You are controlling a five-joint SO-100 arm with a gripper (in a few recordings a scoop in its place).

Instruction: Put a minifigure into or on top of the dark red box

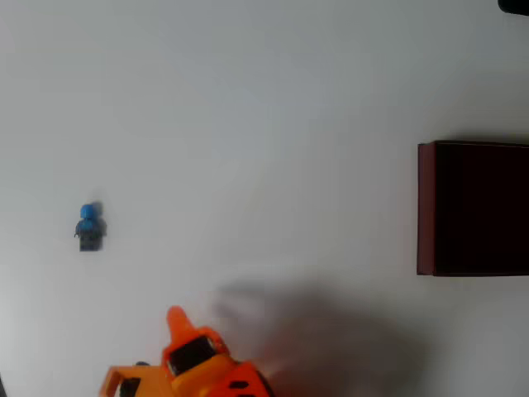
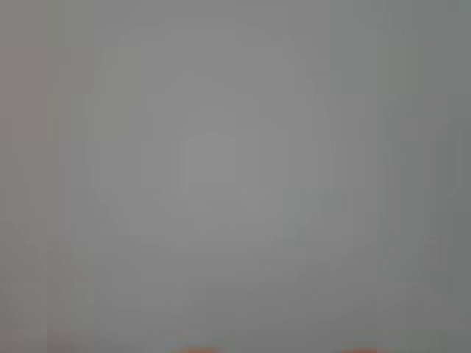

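Overhead view: minifigure (image 1: 89, 226) lies alone on the white table (image 1: 264, 99) at far left, box (image 1: 473, 208) at the right edge, well apart, so nothing blocks a straight carry. Gripper (image 1: 176, 318) sits at the bottom edge, clear of both and holding nothing. Can't tell if its jaws are parted; wrist view is grey blur.
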